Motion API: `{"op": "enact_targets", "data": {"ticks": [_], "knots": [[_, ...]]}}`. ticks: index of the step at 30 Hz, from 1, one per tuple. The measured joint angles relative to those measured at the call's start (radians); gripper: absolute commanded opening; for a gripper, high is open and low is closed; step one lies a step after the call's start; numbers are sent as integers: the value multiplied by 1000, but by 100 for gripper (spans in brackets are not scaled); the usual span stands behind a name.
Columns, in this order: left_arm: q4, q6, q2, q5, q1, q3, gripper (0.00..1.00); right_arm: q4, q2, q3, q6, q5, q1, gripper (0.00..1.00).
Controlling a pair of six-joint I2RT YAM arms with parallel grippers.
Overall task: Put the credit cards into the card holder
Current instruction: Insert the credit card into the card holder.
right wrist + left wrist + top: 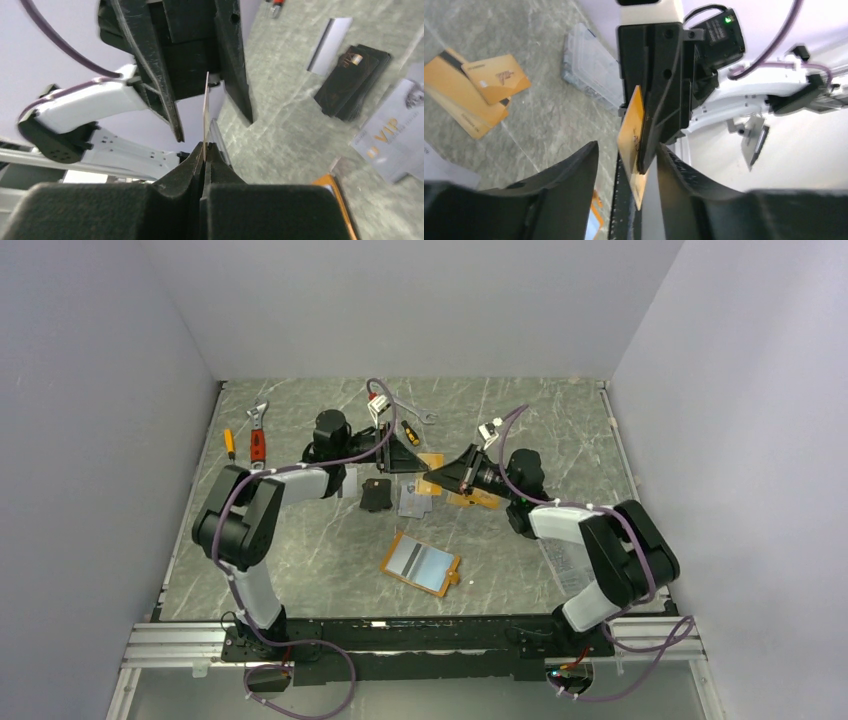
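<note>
Grey-veined stone desk (300, 540), top view: the left fingers (412, 462) and right fingers (440, 478) meet tip to tip above the middle. The orange card holder (420, 563) lies open towards the front, clear pocket up, well apart from both. Loose orange cards (475, 498) sit under the right arm, with silver-grey cards (415, 500) and a stack of black cards (375, 495) just left of them. At the far left lie a red-handled adjustable wrench (258, 435) and a yellow screwdriver (229, 443), with a small spanner (427, 418) further back.

Left wrist view: the held orange card (633, 132) stands on edge, pinched by the right fingers. Its lower end hangs in the gap between the left fingers, which stand apart on either side. The loose orange cards lie on the desk at left, beside a clear plastic case (589, 62).

Right wrist view: the right fingers are closed on the card, seen edge-on. The left fingers are spread open around its far end. The black cards, a silver VIP card (395, 135) and a corner of the card holder show at right
</note>
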Motion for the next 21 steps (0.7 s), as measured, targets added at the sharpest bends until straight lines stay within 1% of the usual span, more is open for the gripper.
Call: {"op": "enact_targets", "data": {"ticks": [1, 2, 3, 4, 5, 8, 11, 16, 19, 21], "knots": [[-76, 55, -23, -12, 0, 0, 71, -44, -22, 0, -21, 3, -1, 0], [-193, 117, -53, -36, 0, 6, 74, -138, -65, 0, -60, 14, -1, 0], [-270, 174, -71, -53, 0, 13, 75, -210, -101, 0, -94, 23, 0, 0], [-383, 241, -93, -80, 0, 29, 76, -319, -153, 2, -145, 45, 5, 0], [-435, 278, -102, -95, 0, 36, 77, -405, -193, 4, -187, 61, 10, 0], [-681, 468, -139, -161, 0, 58, 77, -644, -271, 11, -291, 116, 60, 0], [-903, 640, -168, -227, 0, 56, 75, -811, -300, -15, -335, 171, 150, 0], [-1091, 849, -222, -310, -21, -49, 70, -1023, -319, -76, -343, 259, 291, 0], [-1175, 949, -232, -338, -76, -79, 66, -1113, -323, -90, -342, 307, 327, 0], [-1214, 1016, -232, -362, -126, -76, 64, -1152, -330, -100, -341, 333, 335, 0]]}}
